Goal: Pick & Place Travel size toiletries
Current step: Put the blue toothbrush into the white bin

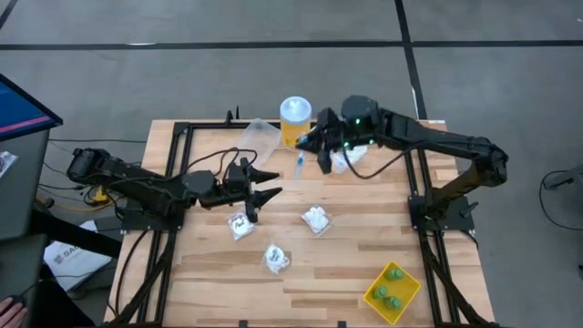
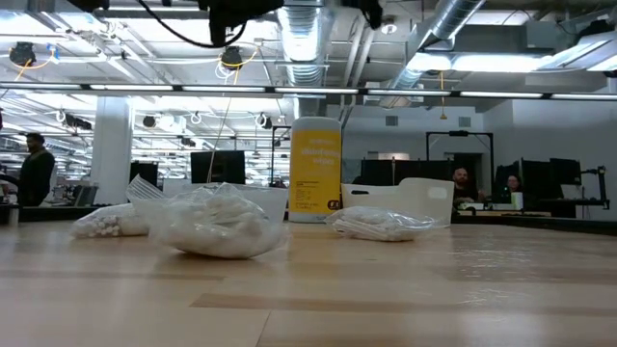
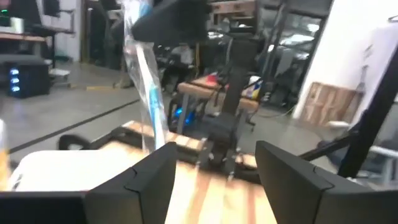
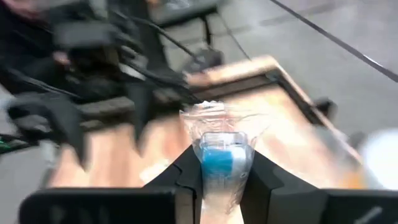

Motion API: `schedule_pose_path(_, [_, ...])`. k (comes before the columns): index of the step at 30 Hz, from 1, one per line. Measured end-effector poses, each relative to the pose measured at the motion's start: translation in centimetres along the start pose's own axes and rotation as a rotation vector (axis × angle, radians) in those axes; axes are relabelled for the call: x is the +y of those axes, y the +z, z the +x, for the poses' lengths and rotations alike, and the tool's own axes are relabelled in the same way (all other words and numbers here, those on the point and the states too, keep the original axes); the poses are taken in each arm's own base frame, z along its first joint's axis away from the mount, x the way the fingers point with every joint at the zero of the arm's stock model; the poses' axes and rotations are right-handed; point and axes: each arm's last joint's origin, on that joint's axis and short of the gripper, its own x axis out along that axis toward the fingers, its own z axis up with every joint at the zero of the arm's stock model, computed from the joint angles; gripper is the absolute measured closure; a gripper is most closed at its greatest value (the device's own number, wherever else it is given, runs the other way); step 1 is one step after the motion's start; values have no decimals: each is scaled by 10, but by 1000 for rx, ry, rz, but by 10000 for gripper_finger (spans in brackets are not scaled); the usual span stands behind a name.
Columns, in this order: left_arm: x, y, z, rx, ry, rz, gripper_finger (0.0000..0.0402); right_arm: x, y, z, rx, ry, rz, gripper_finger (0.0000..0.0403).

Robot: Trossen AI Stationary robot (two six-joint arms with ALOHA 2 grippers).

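1. Looking down in the high view, the right gripper (image 1: 307, 146) hangs over the far middle of the bench (image 1: 364, 260), its fingers closed on a wrapped toothbrush (image 1: 300, 162) that dangles beside the yellow jar (image 1: 295, 120). The left gripper (image 1: 266, 182) sits left of centre with its fingers spread wide and nothing between them. Three white packets (image 1: 316, 219) lie mid-bench, one just under the left gripper. Three green bottles (image 1: 393, 283) rest in a yellow tray (image 1: 407, 293) at the near right corner.
2. In the low view, the packets (image 2: 217, 223) lie on the bench in front of the yellow jar (image 2: 315, 170); people sit in the room behind.
3. In the left wrist view, the fingers (image 3: 146, 180) stand wide apart, and the wrapped toothbrush (image 3: 149, 93) hangs farther off.
4. In the right wrist view, the fingers (image 4: 189, 174) clamp the blue-and-white toothbrush (image 4: 219, 165) in its clear wrapper.
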Motion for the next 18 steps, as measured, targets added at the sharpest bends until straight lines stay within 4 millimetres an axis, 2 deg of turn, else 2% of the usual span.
schedule_pose_path(3, [3, 1, -5, 32, 26, 13, 180, -24, -3, -13, 61, -107, 25, 345])
schedule_pose_path(7, [8, 4, -16, 91, 86, 44, 179, -60, -16, -25, 203, -334, 74, 346])
schedule_pose_path(10, [12, 7, -24, 130, 126, 42, 181, -91, -27, -28, 293, -453, 136, 346])
schedule_pose_path(14, [16, 9, -33, 169, 150, 60, 183, -128, -41, -23, 382, -540, 214, 346])
schedule_pose_path(18, [18, 8, -37, 199, 158, 50, 183, -158, -64, -5, 515, -580, 286, 346])
